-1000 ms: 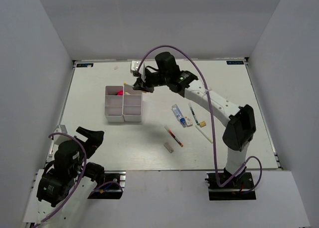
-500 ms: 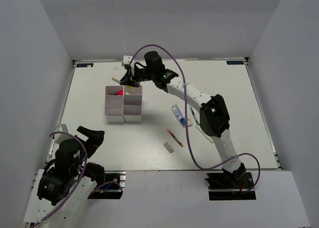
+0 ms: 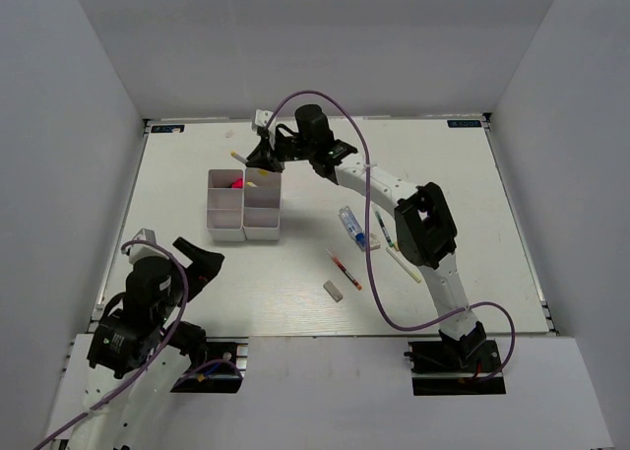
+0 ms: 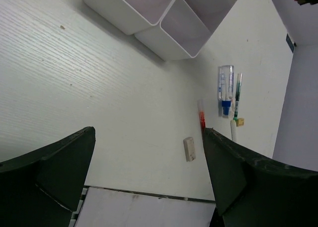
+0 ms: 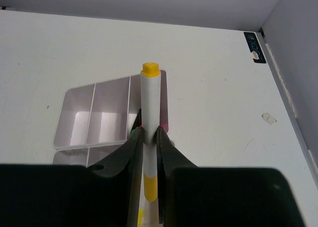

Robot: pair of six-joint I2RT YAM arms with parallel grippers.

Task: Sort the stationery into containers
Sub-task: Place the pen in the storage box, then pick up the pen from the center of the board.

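My right gripper [image 3: 258, 159] is shut on a white pen with a yellow cap [image 3: 240, 157] and holds it above the back edge of the white organizer [image 3: 243, 231]. In the right wrist view the pen [image 5: 150, 95] stands between the shut fingers [image 5: 134, 147], over the organizer's compartments [image 5: 84, 122]. A pink highlighter [image 3: 236, 183] lies in the back left compartment. A clear blue-capped tube [image 3: 349, 225], green pen [image 3: 381, 225], white pen [image 3: 400, 262], red pen [image 3: 344, 270], grey eraser [image 3: 334, 290] and beige eraser [image 3: 400, 244] lie on the table. My left gripper [image 3: 203, 262] is open and empty at the near left.
The left wrist view shows the organizer's near corner [image 4: 164, 33], the tube [image 4: 226, 85], green pen [image 4: 238, 94], red pen [image 4: 201, 118] and grey eraser [image 4: 189, 148] ahead of the open gripper [image 4: 149, 132]. White walls enclose the table.
My right gripper carried the pen left to the organizer's back edge, then shifted slightly right. My left arm moved a little toward the table.
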